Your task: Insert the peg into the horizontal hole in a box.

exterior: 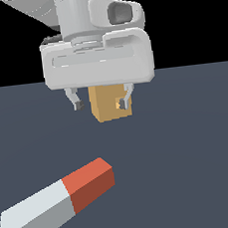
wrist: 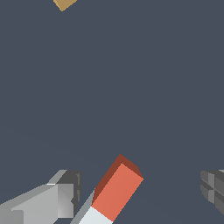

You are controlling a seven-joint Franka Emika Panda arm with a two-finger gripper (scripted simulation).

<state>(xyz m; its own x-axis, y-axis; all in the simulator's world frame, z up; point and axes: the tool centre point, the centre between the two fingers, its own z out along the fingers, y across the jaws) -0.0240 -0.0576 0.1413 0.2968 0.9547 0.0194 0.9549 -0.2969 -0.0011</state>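
The peg point(exterior: 56, 205) lies flat on the dark grey floor point(exterior: 190, 152), its red-orange half pointing toward the box point(exterior: 109, 102), which sits well apart from it farther back in the exterior view; part of the box is hidden behind the white hand of the arm, and one fingertip overlaps the face with the hole point(exterior: 121, 104). The gripper point(exterior: 101, 98) hangs with its fingers point(wrist: 65, 192) spread wide and nothing between them. No writing or label can be read on anything.
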